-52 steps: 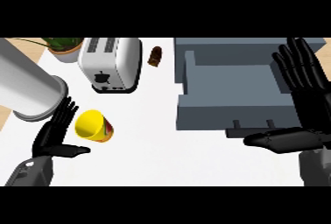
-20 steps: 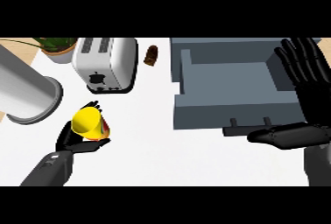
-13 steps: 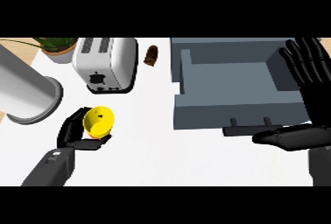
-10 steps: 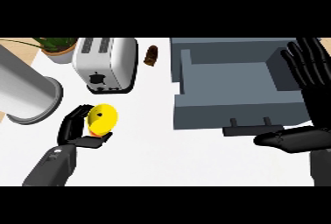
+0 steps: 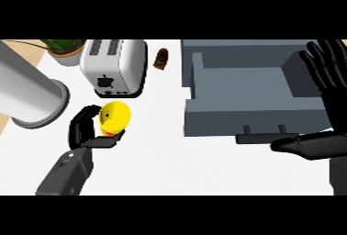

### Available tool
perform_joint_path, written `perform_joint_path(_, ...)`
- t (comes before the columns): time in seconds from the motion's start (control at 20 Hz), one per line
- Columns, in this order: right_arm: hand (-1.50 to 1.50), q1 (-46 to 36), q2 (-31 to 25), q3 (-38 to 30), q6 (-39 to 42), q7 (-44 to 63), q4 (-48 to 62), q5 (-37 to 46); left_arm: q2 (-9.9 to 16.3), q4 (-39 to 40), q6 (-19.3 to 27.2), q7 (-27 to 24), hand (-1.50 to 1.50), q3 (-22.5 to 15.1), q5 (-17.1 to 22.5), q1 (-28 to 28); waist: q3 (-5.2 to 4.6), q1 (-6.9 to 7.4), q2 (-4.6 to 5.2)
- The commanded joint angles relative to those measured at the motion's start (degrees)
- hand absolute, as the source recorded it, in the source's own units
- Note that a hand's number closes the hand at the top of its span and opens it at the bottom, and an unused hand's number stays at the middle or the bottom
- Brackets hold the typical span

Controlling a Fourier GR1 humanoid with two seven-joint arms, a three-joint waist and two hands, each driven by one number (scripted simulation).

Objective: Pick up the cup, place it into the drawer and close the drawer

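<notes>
With the left hand curled round the small yellow cup, it could slip sideways before reaching the open grey drawer.

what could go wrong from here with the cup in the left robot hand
1. The yellow cup sits tilted in the left robot hand, thumb under it; it might slip during the carry.
2. The toaster and the metal cylinder stand close by, so a swing could clip them.
3. The right robot hand lies at the open drawer's front, possibly in the path.
</notes>
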Motion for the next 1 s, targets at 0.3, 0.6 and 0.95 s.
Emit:
perform_joint_path(0.3,-1.50,2.6,1.6,1.3,-0.7,-3.6,1.7,3.4,-3.6,-11.9,-3.7,4.5,1.50,-4.9,-0.1,-8.2,0.21,1.44,-0.60)
perform_joint_path(0.6,-1.50,1.5,-0.2,-0.4,-0.2,-3.6,3.4,3.1,-6.9,-18.7,-0.9,17.9,1.50,-8.7,-0.7,-16.5,0.29,1.49,-0.78)
perform_joint_path(0.95,-1.50,-2.1,1.7,1.1,-2.1,-0.9,3.8,2.9,-8.4,-24.3,4.2,27.1,1.50,-12.8,-0.5,-21.0,0.28,0.82,-0.96)
